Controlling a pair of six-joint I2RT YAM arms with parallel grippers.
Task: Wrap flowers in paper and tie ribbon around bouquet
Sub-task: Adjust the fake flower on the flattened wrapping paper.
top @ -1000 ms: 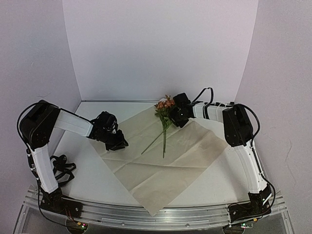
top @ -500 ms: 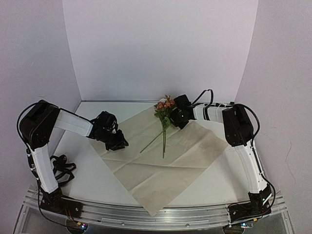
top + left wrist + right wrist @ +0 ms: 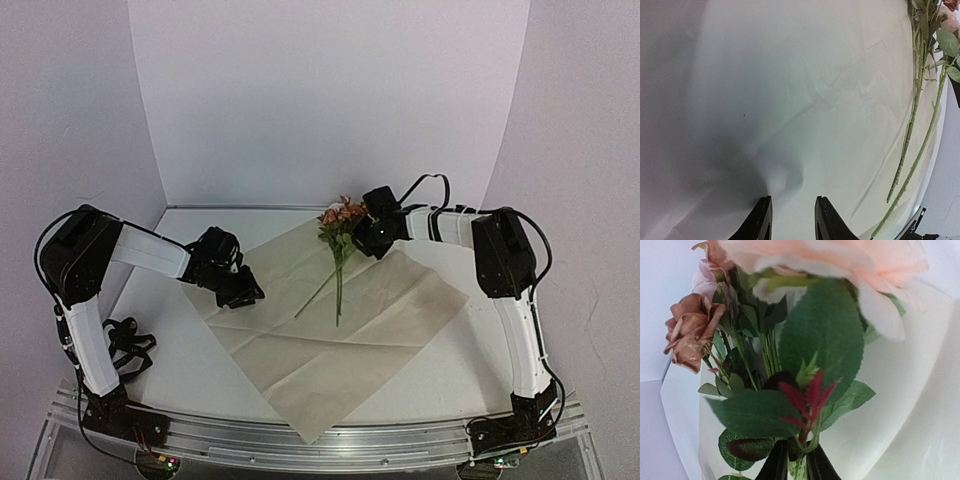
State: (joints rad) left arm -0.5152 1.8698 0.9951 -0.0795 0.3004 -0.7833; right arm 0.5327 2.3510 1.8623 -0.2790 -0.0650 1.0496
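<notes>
The tan paper (image 3: 340,340) lies flat and diagonal across the table. The flowers (image 3: 340,215) rest on its far corner, blooms toward the back wall, thin stems (image 3: 912,120) running toward me. My right gripper (image 3: 368,238) sits at the leafy heads. In the right wrist view it (image 3: 796,460) is shut on a green sprig of the flowers (image 3: 820,340), over the paper (image 3: 900,405). My left gripper (image 3: 245,292) is low at the paper's left edge. Its jaws (image 3: 792,202) stand apart over the paper (image 3: 790,100), just behind a small bump in the sheet. The ribbon and the bouquet are in view.
A tangle of black ribbon (image 3: 128,345) lies beside the left arm's base. White walls close the back and both sides. A metal rail (image 3: 320,440) runs along the near edge of the white table (image 3: 190,370).
The right arm's elbow has swung to the right, and the gripper has shifted slightly toward the back. The flower stems moved a little with it. The left arm has stayed put.
</notes>
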